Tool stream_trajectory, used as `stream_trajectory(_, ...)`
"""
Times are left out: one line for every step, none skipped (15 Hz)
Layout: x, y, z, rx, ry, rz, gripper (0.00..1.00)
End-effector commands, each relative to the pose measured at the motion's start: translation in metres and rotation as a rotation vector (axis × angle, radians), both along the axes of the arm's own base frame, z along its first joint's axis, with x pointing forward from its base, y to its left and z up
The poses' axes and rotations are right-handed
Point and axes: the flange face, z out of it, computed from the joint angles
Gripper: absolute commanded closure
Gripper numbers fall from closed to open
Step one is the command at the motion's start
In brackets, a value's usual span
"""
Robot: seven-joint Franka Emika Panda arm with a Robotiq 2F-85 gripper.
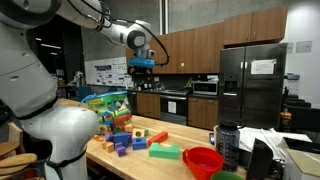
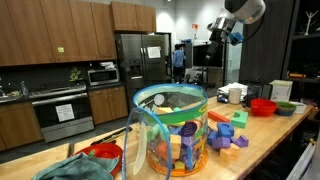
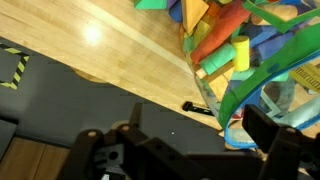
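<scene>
The tool point(image 1: 143, 66) hangs empty, jaws apart (high up), off to the side of the tub point(image 2: 146, 135) of coloured blocks point(image 3: 215, 45) on the surface point(image 3: 110, 60)

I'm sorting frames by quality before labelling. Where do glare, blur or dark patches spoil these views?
Wrist view: a bright glare patch on the wooden counter; the open pincer is dark and soft in the foreground. In an exterior view, the white robot arm looms close and bright. In an exterior view, the clear toy bin sits near the lens, its plastic catching light.
</scene>
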Motion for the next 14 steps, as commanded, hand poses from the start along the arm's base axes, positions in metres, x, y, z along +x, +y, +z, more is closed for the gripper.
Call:
stream_trajectory(0.01, -0.004, 0.021, -0.011, 0.024, 0.084, 0.0)
stream_trajectory(0.013, -0.002, 0.027, -0.011, 0.024, 0.108, 0.0)
stream_trajectory(0.016, 0.001, 0.031, -0.009, 0.022, 0.129, 0.0)
stream_trajectory(0.02, 0.005, 0.035, -0.003, 0.022, 0.152, 0.0)
stream_trajectory(0.023, 0.01, 0.038, 0.004, 0.019, 0.176, 0.0)
stream_trajectory(0.028, 0.017, 0.04, 0.015, 0.011, 0.205, 0.0)
stream_trajectory(0.032, 0.024, 0.041, 0.025, 0.008, 0.23, 0.0)
stream_trajectory(0.037, 0.033, 0.04, 0.031, 0.002, 0.259, 0.0)
stream_trajectory(0.042, 0.043, 0.038, 0.036, -0.003, 0.293, 0.0)
stream_trajectory(0.046, 0.052, 0.038, 0.037, -0.007, 0.326, 0.0)
stream_trajectory(0.05, 0.063, 0.035, 0.037, -0.009, 0.361, 0.0)
stream_trajectory(0.054, 0.075, 0.034, 0.04, -0.015, 0.398, 0.0)
stream_trajectory(0.057, 0.088, 0.031, 0.044, -0.017, 0.43, 0.0)
stream_trajectory(0.06, 0.102, 0.03, 0.053, -0.021, 0.462, 0.0)
